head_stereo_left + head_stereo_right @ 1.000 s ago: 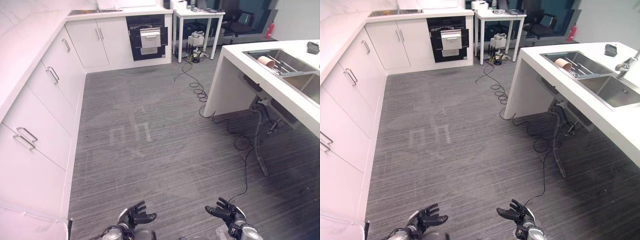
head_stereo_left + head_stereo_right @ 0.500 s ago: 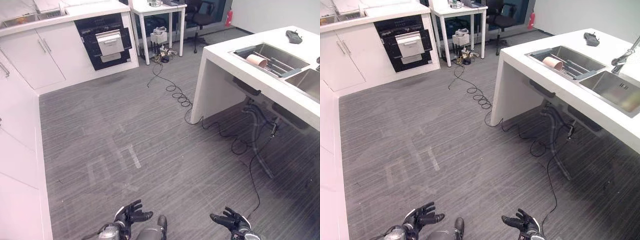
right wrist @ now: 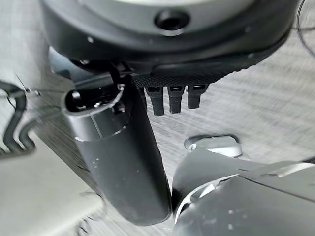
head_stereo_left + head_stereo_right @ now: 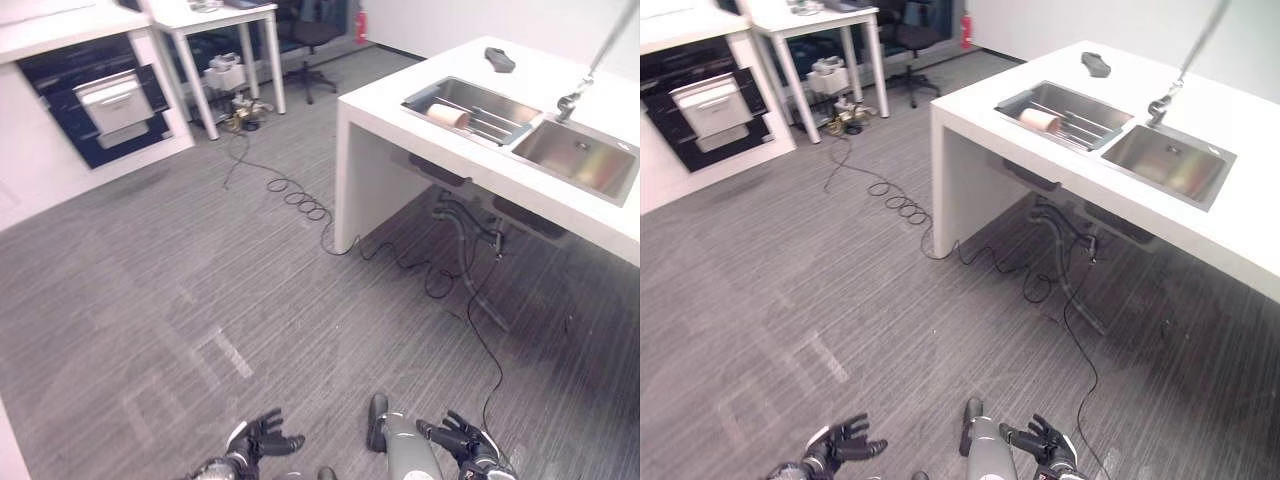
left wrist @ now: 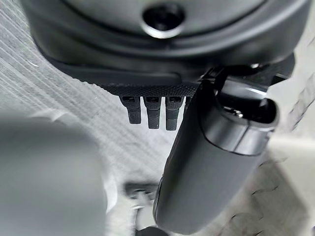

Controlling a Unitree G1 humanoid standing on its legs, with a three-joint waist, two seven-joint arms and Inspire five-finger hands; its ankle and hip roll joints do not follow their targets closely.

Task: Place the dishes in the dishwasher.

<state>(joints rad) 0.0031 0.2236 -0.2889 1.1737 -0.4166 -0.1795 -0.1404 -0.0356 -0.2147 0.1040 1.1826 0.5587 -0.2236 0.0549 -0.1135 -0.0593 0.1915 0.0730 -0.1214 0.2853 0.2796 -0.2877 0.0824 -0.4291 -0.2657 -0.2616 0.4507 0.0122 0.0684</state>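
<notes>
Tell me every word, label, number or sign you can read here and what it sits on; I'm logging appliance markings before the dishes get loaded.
No text can be read in any view.
Dishwasher: its pale front panel shows no legible marking.
Fire extinguisher: any label is too small to read.
Boxes under the white table: print, if any, is too blurred to read.
Left hand and right hand: no markings seen.

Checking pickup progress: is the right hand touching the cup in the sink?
Apart. The left eye view shows the right hand low over the floor, far from the cup in the sink.
</notes>
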